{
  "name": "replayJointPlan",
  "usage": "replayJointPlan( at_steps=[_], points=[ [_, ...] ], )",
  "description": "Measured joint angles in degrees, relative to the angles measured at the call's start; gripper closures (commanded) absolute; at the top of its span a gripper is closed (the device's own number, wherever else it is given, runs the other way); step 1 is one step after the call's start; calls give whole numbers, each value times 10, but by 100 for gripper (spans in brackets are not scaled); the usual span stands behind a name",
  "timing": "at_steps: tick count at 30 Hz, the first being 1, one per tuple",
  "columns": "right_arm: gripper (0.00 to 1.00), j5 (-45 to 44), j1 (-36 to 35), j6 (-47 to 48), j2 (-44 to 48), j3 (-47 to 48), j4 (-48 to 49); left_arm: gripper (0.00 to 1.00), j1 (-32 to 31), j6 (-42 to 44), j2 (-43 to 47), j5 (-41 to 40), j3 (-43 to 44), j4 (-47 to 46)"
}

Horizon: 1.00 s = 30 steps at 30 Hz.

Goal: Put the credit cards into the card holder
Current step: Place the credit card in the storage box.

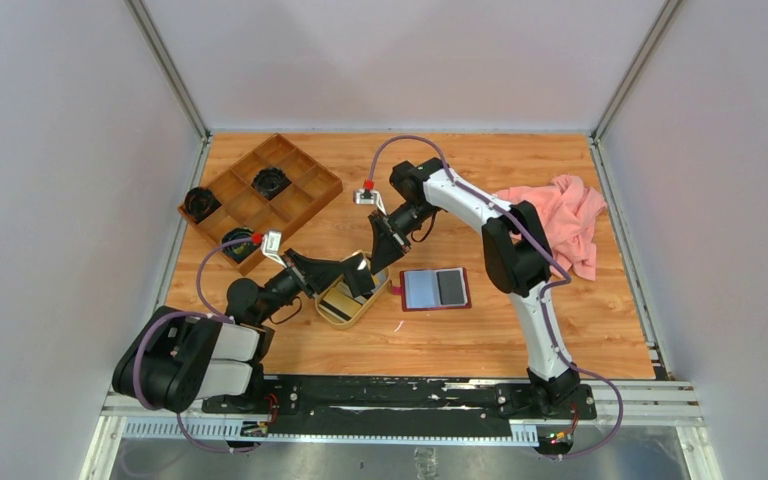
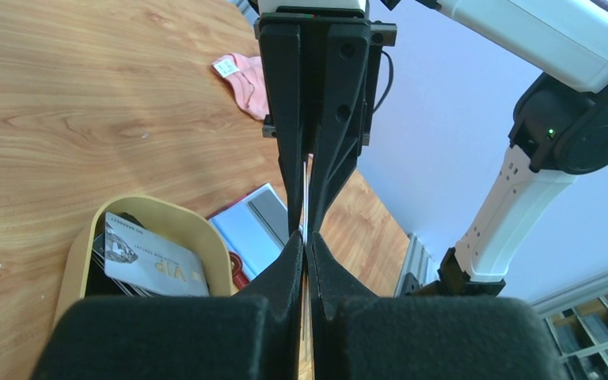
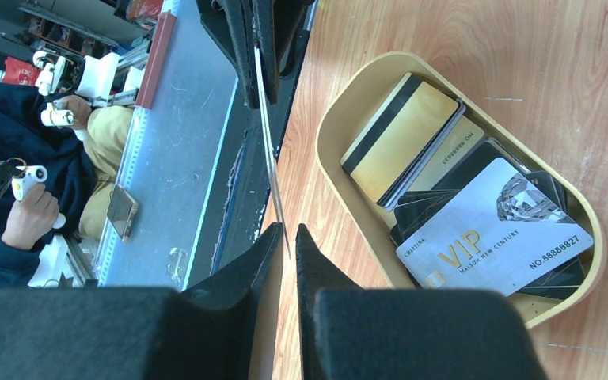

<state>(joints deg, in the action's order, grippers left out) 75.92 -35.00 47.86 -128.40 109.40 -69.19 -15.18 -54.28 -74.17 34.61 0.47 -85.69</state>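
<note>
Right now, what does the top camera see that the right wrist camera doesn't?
Only the top camera shows the brown box with compartments, the pink cloth and the open card holder. Only the right wrist camera shows the VIP lettering on the silver card, the thin card seen edge-on above its own jaws, and a person beyond the table. Both show the tan tray with cards in it.

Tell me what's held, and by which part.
One credit card, edge-on: the left gripper pinches one end; the right gripper straddles the opposite end, grip unclear.
</note>
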Motion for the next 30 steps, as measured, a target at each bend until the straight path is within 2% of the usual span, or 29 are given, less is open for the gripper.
replayJointPlan(
  at_steps=[22,24,28,30],
  points=[
    [88,25,-3,9,-9,1,-17,100,1,-3,6,18,0,0],
    [90,30,-5,13,-10,4,-20,100,1,-4,3,19,0,0],
    [99,35,-9,18,-13,9,-24,100,1,-6,-4,24,0,-3],
    [100,37,-9,20,-16,10,-27,100,1,-6,-5,24,0,-3]
  ],
)
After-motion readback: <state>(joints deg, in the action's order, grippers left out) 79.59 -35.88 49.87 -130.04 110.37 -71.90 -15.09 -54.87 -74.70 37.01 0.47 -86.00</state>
